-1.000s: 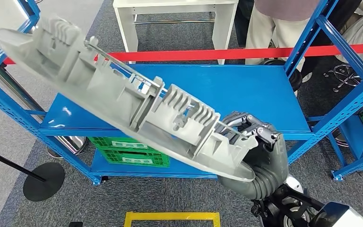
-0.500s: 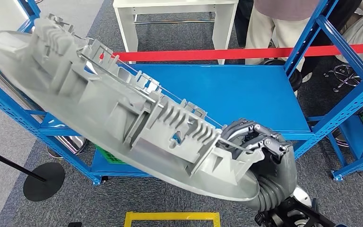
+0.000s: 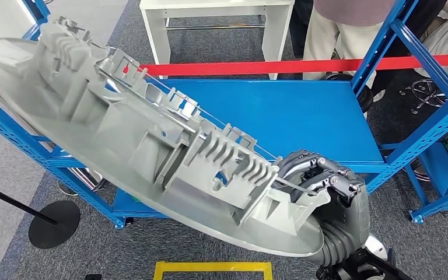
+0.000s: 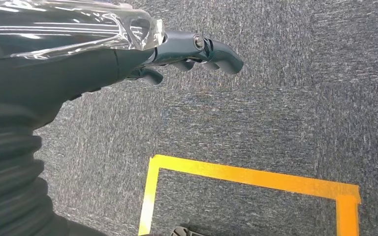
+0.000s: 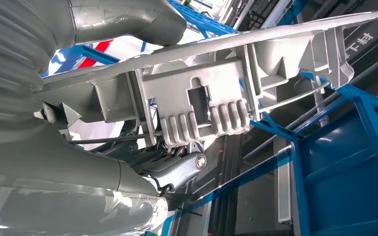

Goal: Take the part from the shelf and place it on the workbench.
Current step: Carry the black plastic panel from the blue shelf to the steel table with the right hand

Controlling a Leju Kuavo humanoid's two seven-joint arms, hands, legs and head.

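The part (image 3: 151,140) is a long grey plastic moulding with ribs and a thin wire rod. It hangs in the air, slanting from upper left to lower right, above the blue shelf (image 3: 303,116). My right hand (image 3: 321,181) grips its lower end, fingers curled over the ribbed edge. In the right wrist view the part (image 5: 216,93) lies between the thumb above and the dark fingers (image 5: 177,169) below. My left hand (image 4: 187,49) hangs over grey carpet, holding nothing, its fingers loosely bent.
A red barrier tape (image 3: 303,65) runs behind the shelf, with a white table (image 3: 216,17) and people's legs (image 3: 338,35) beyond. Green crates (image 3: 122,181) sit on the lower shelf. Blue uprights (image 3: 385,46) flank the shelf. Yellow floor tape (image 3: 210,268) marks a square near me.
The part has come closer to the camera and lower, looming larger. My right hand has drawn back and down with it, away from the shelf.
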